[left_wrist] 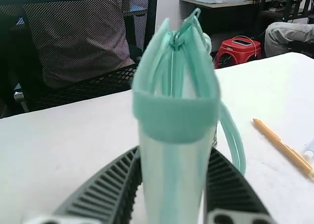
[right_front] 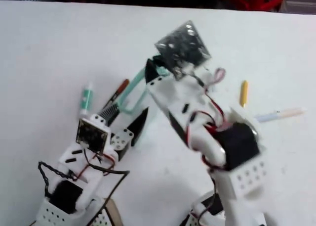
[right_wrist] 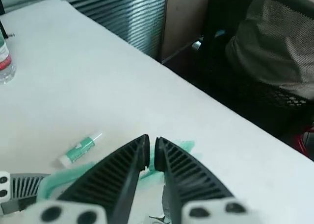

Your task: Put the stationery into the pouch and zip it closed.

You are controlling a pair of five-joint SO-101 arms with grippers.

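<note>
Guessing the pouch [left_wrist: 174, 116] is light and floppy: it stands on edge on the table [left_wrist: 49, 150], clamped in the left gripper [left_wrist: 174, 158]. The right gripper [right_wrist: 152, 143], jaws nearly together, sits by its zipper end; I'd grab the pull.

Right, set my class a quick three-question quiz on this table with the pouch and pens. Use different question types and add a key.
1. True or false: the left gripper is shut on the pouch.
2. Which lies loose on the table? A) a yellow pencil B) scissors C) a ruler
3. In the high view, how many stationery items lie outside the pouch?

Key: 1 true. 2 A. 3 four: the tube, the dark pen, the yellow pencil and the pale pen.
</note>
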